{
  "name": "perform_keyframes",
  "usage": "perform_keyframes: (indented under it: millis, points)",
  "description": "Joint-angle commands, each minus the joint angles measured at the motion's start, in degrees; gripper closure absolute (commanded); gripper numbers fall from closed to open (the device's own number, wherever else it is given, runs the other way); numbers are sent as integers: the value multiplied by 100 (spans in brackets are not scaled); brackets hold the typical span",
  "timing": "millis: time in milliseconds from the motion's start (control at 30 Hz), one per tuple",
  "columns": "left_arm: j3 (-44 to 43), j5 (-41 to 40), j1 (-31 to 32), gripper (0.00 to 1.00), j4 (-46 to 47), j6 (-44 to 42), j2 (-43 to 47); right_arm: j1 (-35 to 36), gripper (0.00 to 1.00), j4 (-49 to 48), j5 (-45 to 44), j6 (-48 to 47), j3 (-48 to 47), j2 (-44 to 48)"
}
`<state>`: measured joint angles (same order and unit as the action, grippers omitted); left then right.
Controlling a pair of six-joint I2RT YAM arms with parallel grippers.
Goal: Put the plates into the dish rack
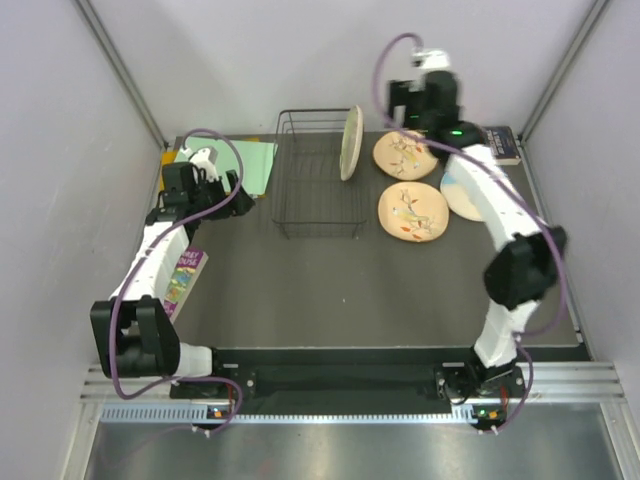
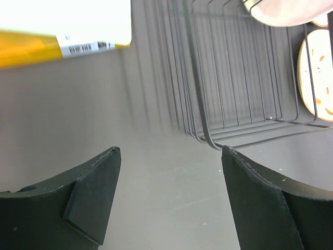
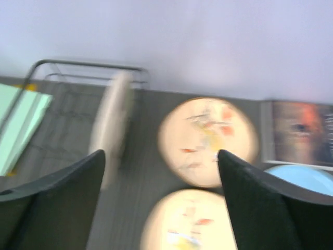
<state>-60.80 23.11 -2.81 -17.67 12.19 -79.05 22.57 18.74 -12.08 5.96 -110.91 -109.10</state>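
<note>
Black right claw (image 3: 160, 159), raised and gaping, faces the patterned plates (image 3: 208, 138).

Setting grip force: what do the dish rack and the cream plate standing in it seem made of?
The dish rack looks like thin black metal wire, probably coated: slim rods, see-through sides. The cream plate looks like glazed ceramic, possibly melamine: smooth, even, opaque surface; the views cannot settle which.
</note>
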Motion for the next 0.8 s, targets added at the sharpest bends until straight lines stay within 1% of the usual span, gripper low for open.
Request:
perform_keyframes:
  millis: [0, 33, 67, 100, 133, 167, 200, 267, 300, 367, 433, 533, 600, 667, 767]
  points:
    - [-345, 9, 0, 18, 237, -646, 337, -1280, 40, 181, 2108, -1298, 1349, 820]
    - [-354, 35, -9, 20, 290, -726, 381, -1307, 52, 339, 2261, -1821, 1527, 794]
    - [-380, 35, 0, 20, 343, -805, 416, -1273, 65, 793, 2323, -2322, 1624, 741]
    - [-398, 18, 0, 20, 439, -814, 434, -1264, 80, 980, 2333, -3014, 1765, 671]
    - [-450, 9, 0, 21, 457, -814, 486, -1272, 85, 1061, 2306, -3213, 1827, 523]
    - [-468, 0, 0, 21, 484, -788, 513, -1290, 95, 1192, 2289, -3354, 1836, 443]
    - [-477, 0, 0, 21, 536, -753, 548, -1316, 97, 1219, 2358, -3582, 1819, 355]
    - [-425, 44, 8, 21, 554, -692, 653, -1351, 98, 1324, 2621, -3750, 1705, 100]
    - [-398, 70, 17, 21, 554, -674, 741, -1360, 96, 1412, 2649, -3847, 1478, -162]
    - [-328, 158, 26, 22, 467, -639, 838, -1378, 94, 1579, 2745, -3804, 1249, -400]
    - [-302, 263, 35, 22, 301, -603, 1013, -1378, 93, 1650, 2868, -3891, 1151, -551]
    - [-310, 474, 35, 20, 142, -533, 1321, -1343, 87, 1852, 2930, -4119, 1326, -648]
    - [-345, 710, 35, 17, 18, -340, 1531, -1343, 87, 2001, 2974, -4418, 1624, -656]
    - [-223, 913, 26, 17, 18, -322, 1646, -1316, 85, 2264, 2931, -4786, 1792, -744]
    - [41, 906, 35, 17, 97, -112, 1761, -1308, 85, 2476, 2834, -5164, 2151, -832]
